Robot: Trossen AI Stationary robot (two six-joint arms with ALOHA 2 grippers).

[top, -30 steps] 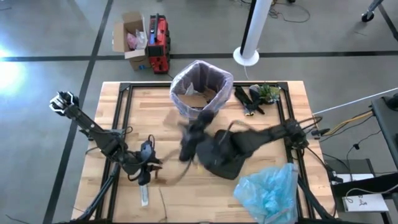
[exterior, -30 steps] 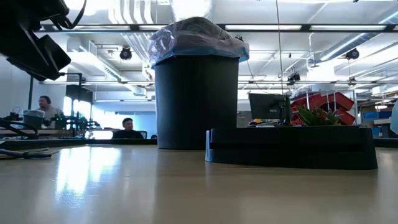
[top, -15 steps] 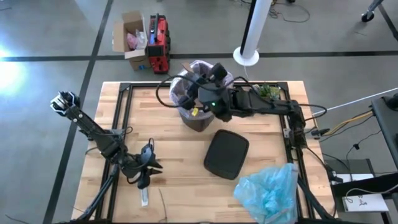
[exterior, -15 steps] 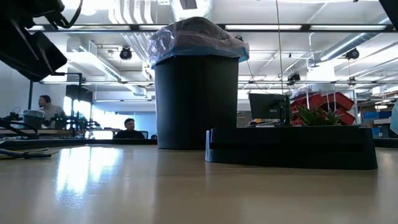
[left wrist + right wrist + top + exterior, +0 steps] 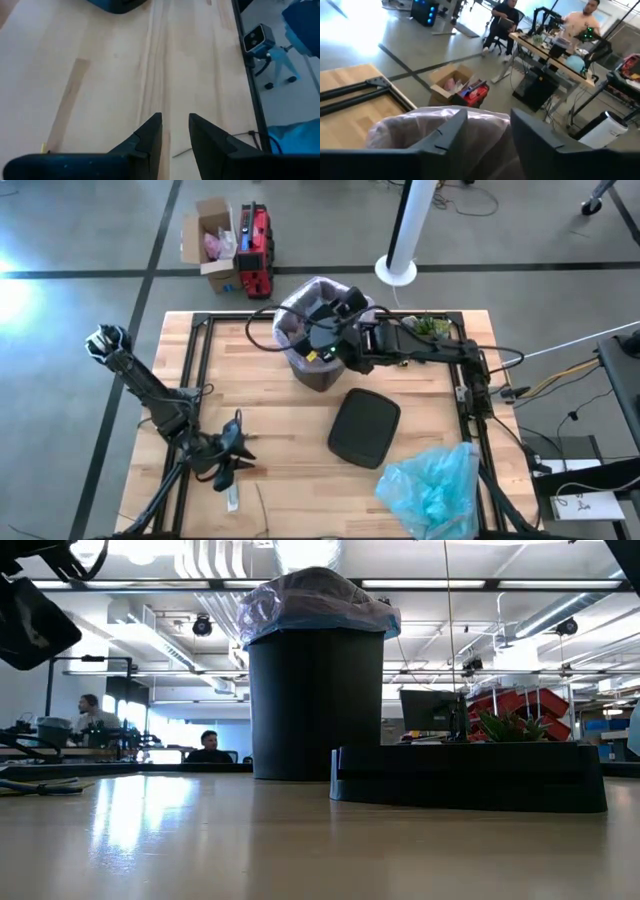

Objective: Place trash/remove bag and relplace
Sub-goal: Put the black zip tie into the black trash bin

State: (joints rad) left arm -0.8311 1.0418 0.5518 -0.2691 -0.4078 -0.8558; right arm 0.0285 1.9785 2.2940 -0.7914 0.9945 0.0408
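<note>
My right gripper (image 5: 322, 320) over bin (image 5: 318, 370) at bench's far edge — a second ago down mid-bench by lid (image 5: 364, 426). Fingers (image 5: 445, 131) now parted above pink bag (image 5: 405, 127); nothing between them, so trash likely dropped in. Left gripper (image 5: 174, 131) near front-left corner, fingers narrowly apart, empty. Replacement blue bag (image 5: 432, 488) waits at front-right corner — bag swap next.

Table (image 5: 270, 430): light wood planks with a pale grain, framed by black rails. Bin (image 5: 315, 705): black, lined with a translucent pale pink-lavender bag (image 5: 300, 305). Lid (image 5: 364, 426) lying on the table: matte black. Replacement bag (image 5: 432, 485) at the near right corner: translucent light blue, crinkled. Both arms: dark. Floor beyond the table: grey with dark lines. Cardboard box (image 5: 208, 242): brown, pink contents. Case (image 5: 256, 250) beside it: red and black. Pole (image 5: 412, 225): white.
</note>
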